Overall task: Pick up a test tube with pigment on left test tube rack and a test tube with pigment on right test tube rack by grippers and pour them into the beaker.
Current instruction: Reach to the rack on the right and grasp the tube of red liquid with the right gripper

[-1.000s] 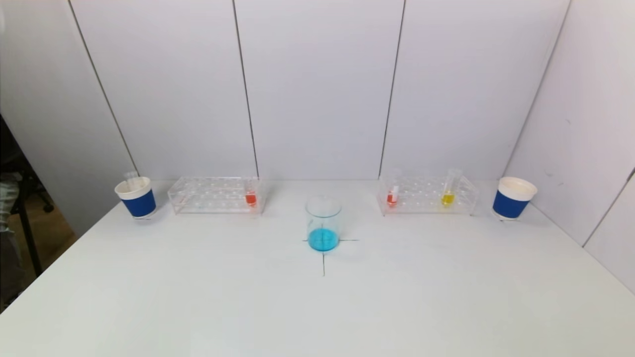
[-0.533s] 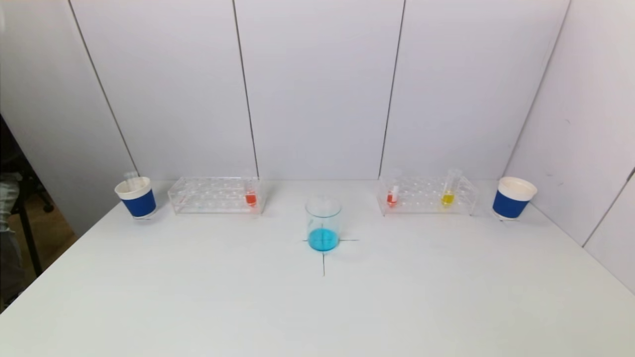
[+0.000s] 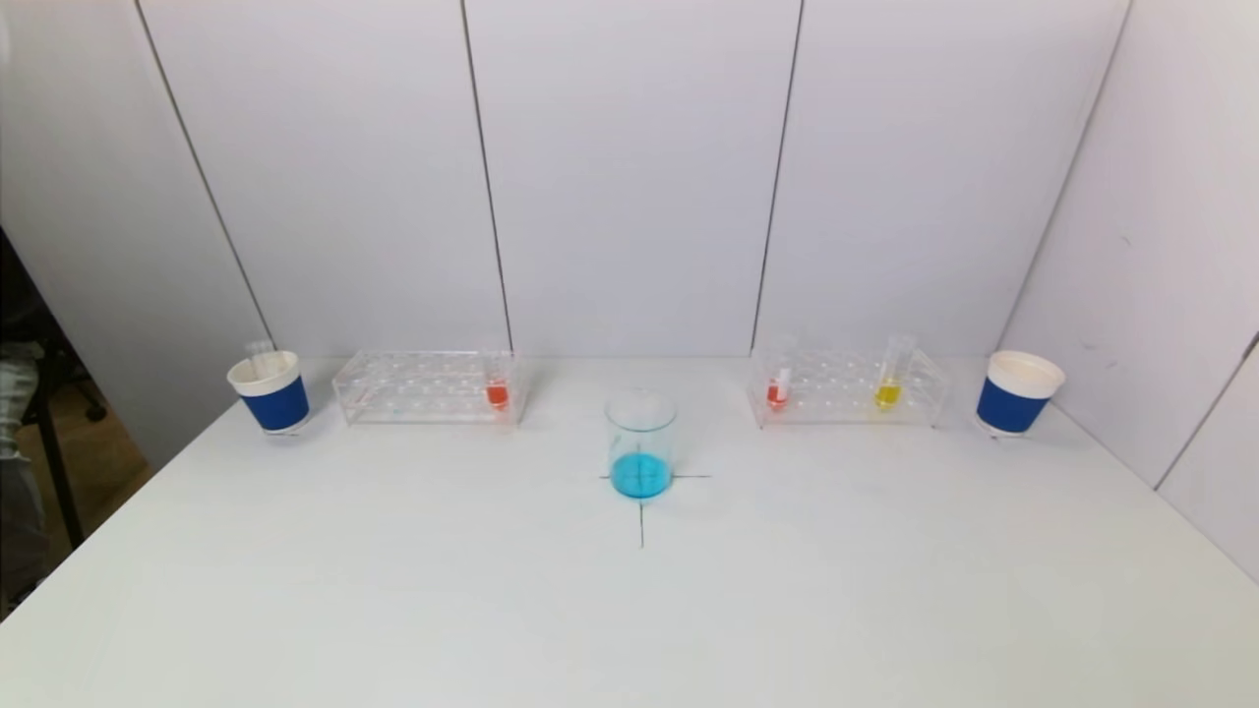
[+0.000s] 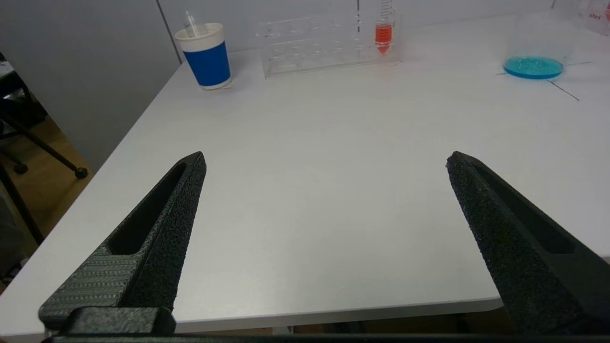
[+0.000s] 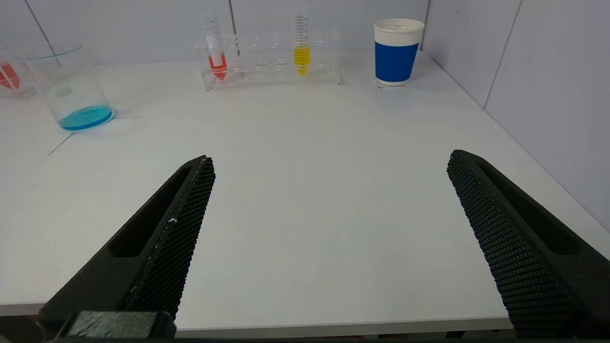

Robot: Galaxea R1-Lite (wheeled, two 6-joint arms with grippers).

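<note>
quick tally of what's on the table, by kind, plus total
Racks: 2, left rack, right rack
Tubes with pigment: 3, red tube in left rack, red tube in right rack, yellow tube
Beaker: 1
Paper cups: 2, left cup, right cup
Total: 8

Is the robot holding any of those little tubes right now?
No. The left gripper and right gripper are both open and empty, near the table's front edge.
</note>
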